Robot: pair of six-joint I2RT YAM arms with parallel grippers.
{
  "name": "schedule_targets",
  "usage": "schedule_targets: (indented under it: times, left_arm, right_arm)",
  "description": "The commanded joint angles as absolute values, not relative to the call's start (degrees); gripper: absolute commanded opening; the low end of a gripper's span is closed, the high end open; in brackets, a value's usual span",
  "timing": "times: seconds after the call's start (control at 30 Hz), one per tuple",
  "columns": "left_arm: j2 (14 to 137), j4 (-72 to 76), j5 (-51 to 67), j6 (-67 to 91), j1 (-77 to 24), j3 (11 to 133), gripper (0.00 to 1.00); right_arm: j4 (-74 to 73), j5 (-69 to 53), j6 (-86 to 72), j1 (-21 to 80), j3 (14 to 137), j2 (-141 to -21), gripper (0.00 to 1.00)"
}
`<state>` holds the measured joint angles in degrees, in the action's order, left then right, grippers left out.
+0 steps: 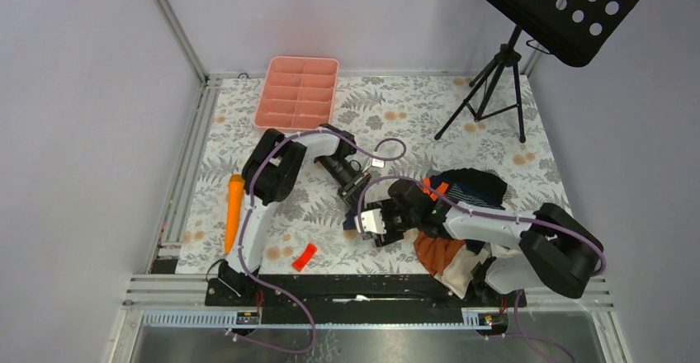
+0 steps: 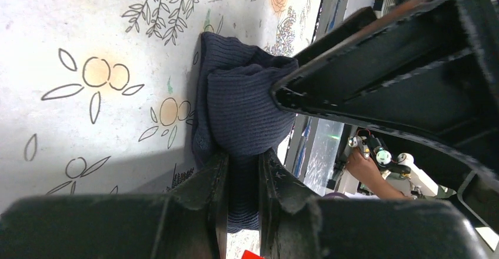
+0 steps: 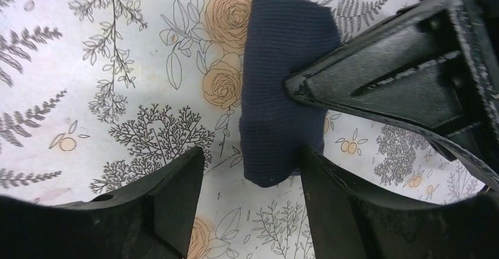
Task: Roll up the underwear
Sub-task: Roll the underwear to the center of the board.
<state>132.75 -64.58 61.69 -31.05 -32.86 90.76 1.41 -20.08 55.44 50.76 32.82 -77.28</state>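
**Plain navy ribbed cloth underwear (image 2: 241, 106), bunched on the floral-print table cover (image 2: 88, 47), with both grippers on it.**
Left wrist view: the left gripper (image 2: 242, 165) has its fingers drawn together, pinching a fold of the underwear. Right wrist view: the right gripper (image 3: 250, 165) has its fingers spread apart, straddling the near end of the cloth. The top view hides most of the cloth under the two gripper heads. It alone shows the pink compartmented plastic tray (image 1: 297, 91) beyond, the orange carrot-shaped toy (image 1: 234, 210) at left, and the orange garment (image 1: 433, 252) heaped under the right arm.
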Motion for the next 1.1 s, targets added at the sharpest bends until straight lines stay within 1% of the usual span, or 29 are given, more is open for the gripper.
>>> schedule_targets:
  times: [0.0,0.07,0.13,0.2,0.27,0.3,0.33,0.43,0.47,0.5,0.63,0.7,0.77,0.83,0.9,0.97,1.07]
  left_arm:
    - [136.6,-59.4,51.8,-34.2,-33.2,90.3,0.03]
    - [136.6,-59.4,51.3,-34.2,-33.2,90.5,0.04]
    - [136.5,-59.5,50.8,-33.8,-33.1,91.0,0.09]
    - [135.9,-59.5,50.5,-33.3,-32.9,91.1,0.17]
    - [134.0,-58.7,50.5,-31.8,-32.2,90.4,0.28]
    - [132.5,-58.4,50.4,-31.4,-31.5,90.0,0.33]
    - [130.6,-58.2,50.0,-31.4,-30.6,89.6,0.36]
    - [122.2,-58.0,47.7,-31.0,-26.5,89.6,0.46]
    - [120.4,-57.6,47.4,-30.6,-24.7,89.7,0.54]
    - [117.3,-57.0,47.0,-30.1,-22.7,89.7,0.59]
    - [102.4,-51.7,43.8,-26.7,-16.0,88.5,0.6]
    - [92.7,-43.7,39.2,-23.2,-14.5,83.7,0.61]
    - [80.9,-32.4,32.1,-21.3,-14.6,75.1,0.63]
    - [70.1,-23.1,25.8,-21.9,-15.4,68.6,0.68]
    - [61.8,-18.6,23.3,-24.9,-16.4,64.7,0.74]
    - [57.3,-19.9,23.2,-28.6,-17.9,64.8,0.75]
    - [57.1,-32.2,28.4,-37.6,-19.2,69.9,0.73]
  right_arm:
    - [9.1,-18.0,62.9,52.1,30.1,-79.9,0.68]
    - [9.6,-18.0,63.8,52.4,29.3,-81.3,0.67]
    - [10.1,-17.8,64.8,52.5,28.7,-82.6,0.63]
    - [9.2,-17.7,65.3,52.5,29.3,-83.7,0.5]
    - [5.9,-18.3,65.6,52.6,31.0,-84.9,0.34]
    - [4.2,-18.8,65.6,52.6,32.0,-85.5,0.28]
    - [2.2,-19.3,65.3,52.5,33.0,-86.3,0.22]
    - [-5.1,-20.8,64.8,52.5,35.8,-88.0,0.15]
    - [-6.8,-21.7,65.0,52.5,36.5,-88.2,0.14]
    - [-8.1,-21.9,64.4,52.5,37.6,-88.6,0.14]
    - [-17.0,-22.2,62.6,51.9,45.7,-93.9,0.13]
    - [-20.8,-22.9,61.8,51.3,49.9,-97.4,0.13]
    - [-25.6,-24.3,60.4,50.3,55.2,-101.4,0.13]
    - [-31.1,-26.5,58.6,49.0,61.4,-106.0,0.13]
    - [-37.2,-29.2,57.1,47.5,67.9,-110.8,0.13]
    - [-42.1,-29.7,55.7,46.5,73.7,-116.2,0.13]
    - [-46.5,-30.8,54.7,45.1,79.4,-120.7,0.12]
